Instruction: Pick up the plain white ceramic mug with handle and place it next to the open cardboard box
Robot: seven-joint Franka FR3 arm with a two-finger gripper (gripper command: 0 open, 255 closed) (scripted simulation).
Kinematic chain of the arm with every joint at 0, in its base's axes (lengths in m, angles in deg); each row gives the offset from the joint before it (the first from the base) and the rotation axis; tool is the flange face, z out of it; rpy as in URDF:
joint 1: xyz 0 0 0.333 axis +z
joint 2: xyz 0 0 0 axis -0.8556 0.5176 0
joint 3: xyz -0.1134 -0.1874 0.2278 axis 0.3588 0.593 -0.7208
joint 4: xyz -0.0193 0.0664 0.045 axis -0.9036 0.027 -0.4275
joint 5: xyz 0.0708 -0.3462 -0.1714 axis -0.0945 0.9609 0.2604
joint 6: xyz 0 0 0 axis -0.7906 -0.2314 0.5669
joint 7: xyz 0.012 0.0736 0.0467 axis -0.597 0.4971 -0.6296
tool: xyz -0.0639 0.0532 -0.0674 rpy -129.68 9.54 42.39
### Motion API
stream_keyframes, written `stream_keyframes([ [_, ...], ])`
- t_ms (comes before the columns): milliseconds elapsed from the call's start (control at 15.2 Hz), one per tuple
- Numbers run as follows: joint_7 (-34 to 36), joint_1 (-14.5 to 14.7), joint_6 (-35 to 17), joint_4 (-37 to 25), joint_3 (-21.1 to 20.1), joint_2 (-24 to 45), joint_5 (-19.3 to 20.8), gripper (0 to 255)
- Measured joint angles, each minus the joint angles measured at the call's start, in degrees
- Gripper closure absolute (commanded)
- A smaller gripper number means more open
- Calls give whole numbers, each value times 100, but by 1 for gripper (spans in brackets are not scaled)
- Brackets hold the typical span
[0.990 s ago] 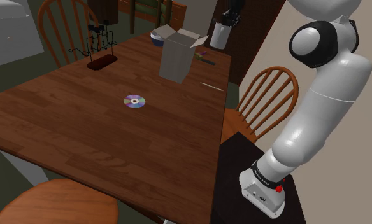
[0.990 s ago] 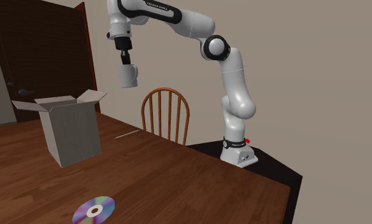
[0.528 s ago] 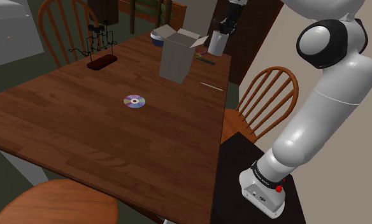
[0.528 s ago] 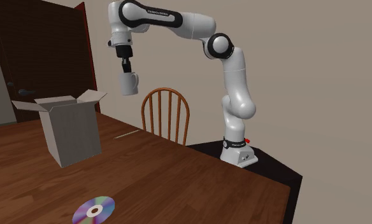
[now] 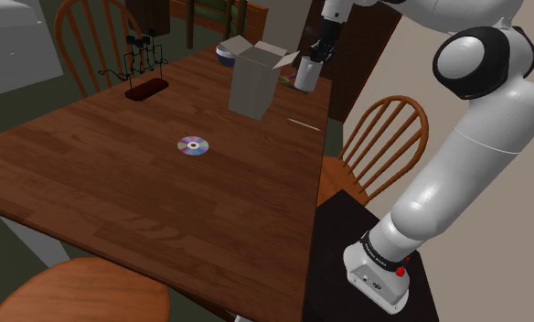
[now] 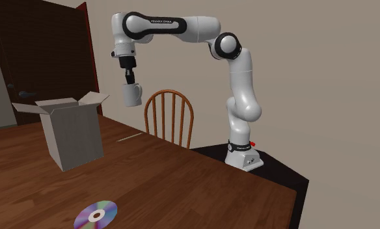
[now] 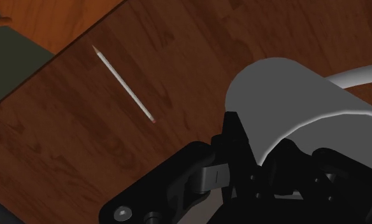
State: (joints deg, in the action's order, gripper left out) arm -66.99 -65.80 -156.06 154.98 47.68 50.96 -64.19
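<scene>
The plain white mug with a handle (image 6: 132,95) hangs upright in the air. The arm's black fingers (image 6: 127,79) come down from above and are closed on its rim, holding it. In the second exterior view the mug's body is directly below the fingers, with its handle turned toward that view's right. It is well clear of the brown wooden surface (image 6: 202,188). It hangs about level with the raised flaps of the open grey cardboard box (image 6: 71,133), off to that view's right of the box and not touching it.

In the shoulder view the mug (image 5: 305,76) shows just to the right of the box (image 5: 252,84), under the fingers (image 5: 319,48), over the far end of the surface (image 5: 119,183).

In the wrist view the mug (image 7: 286,95) is a pale grey cylinder with one finger (image 7: 237,137) pressed against its outer wall. The surface (image 7: 64,146) lies beneath it, and a thin white stick (image 7: 123,84) lies flat there, apart from the mug.

A shiny disc (image 6: 95,215) lies flat on the surface, well apart from the box. A wooden spindle-back chair (image 6: 170,117) stands at the surface's edge, below the mug in the second exterior view.
</scene>
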Motion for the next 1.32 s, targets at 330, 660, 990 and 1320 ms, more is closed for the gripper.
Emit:
stream_keyframes([
  [330,2,10,-405,457,-5,-53,8,255],
  [660,-2,16,-794,897,-8,-106,16,255],
  [990,-26,9,-1176,1273,-2,-100,13,255],
  [1320,-34,12,-1541,1608,-6,-69,6,255],
])
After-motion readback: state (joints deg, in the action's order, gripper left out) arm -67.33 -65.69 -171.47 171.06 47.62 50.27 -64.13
